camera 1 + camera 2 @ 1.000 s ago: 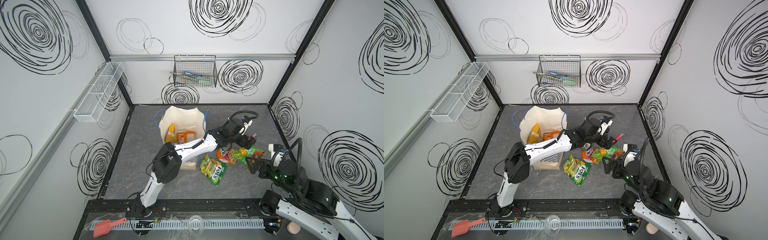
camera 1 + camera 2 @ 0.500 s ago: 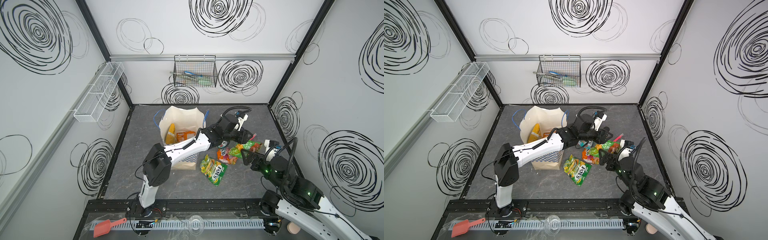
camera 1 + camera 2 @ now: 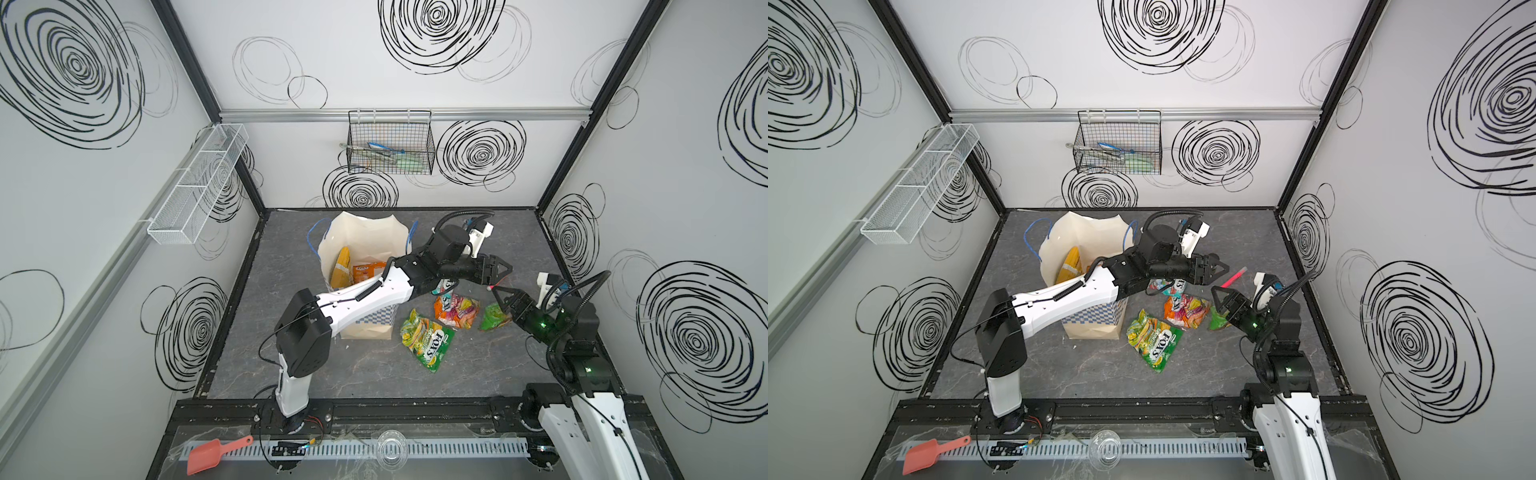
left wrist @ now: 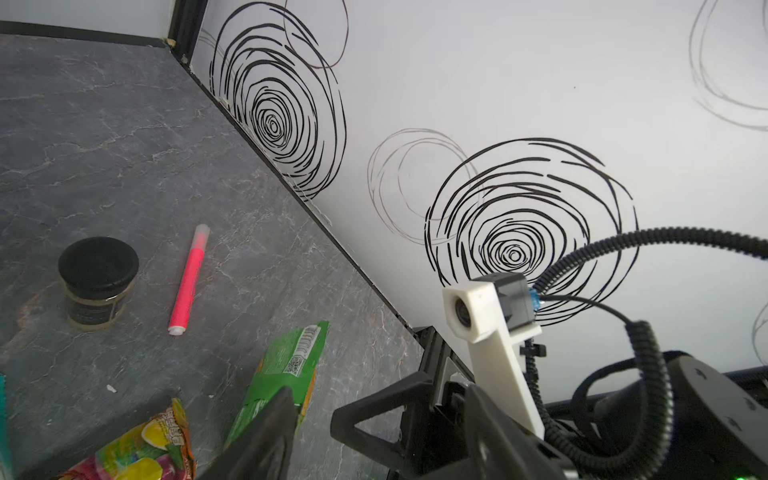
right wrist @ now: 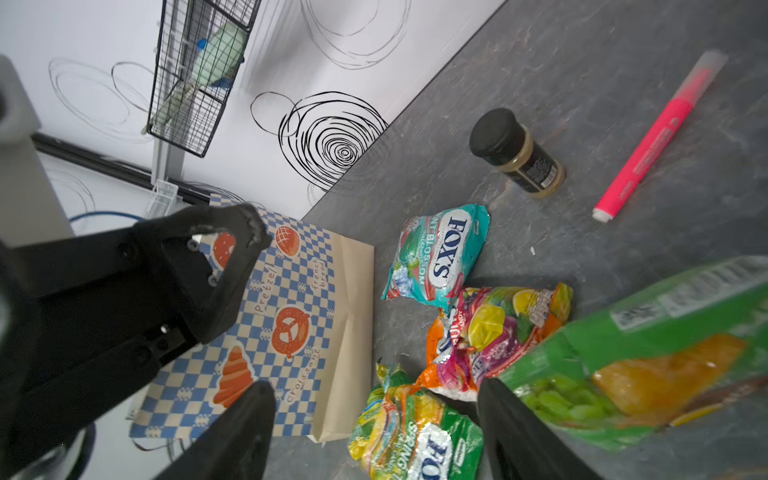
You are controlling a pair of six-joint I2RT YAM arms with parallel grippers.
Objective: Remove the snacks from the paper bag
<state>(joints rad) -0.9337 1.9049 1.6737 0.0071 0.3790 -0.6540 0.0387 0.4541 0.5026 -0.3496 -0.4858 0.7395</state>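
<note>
Both top views: the tall cream paper bag with blue-checked band (image 3: 361, 232) stands upright holding a yellow-gold crinkly packet (image 3: 343, 268) and an orange packet (image 3: 366, 272). Other bright snack packets (image 3: 426, 338) lie beside its base, my left gripper (image 3: 500, 274) and right gripper (image 3: 500, 300) nearly meeting above them. Left wrist view: my left jaws are spread around nothing, a green plastic packet (image 4: 286, 361) beyond them. Right wrist view: my right jaws are spread too, that packet just beside one finger, contact unclear; I judge this between picks, so next the left gripper must enter the bag mouth for the yellow-gold packet.
</note>
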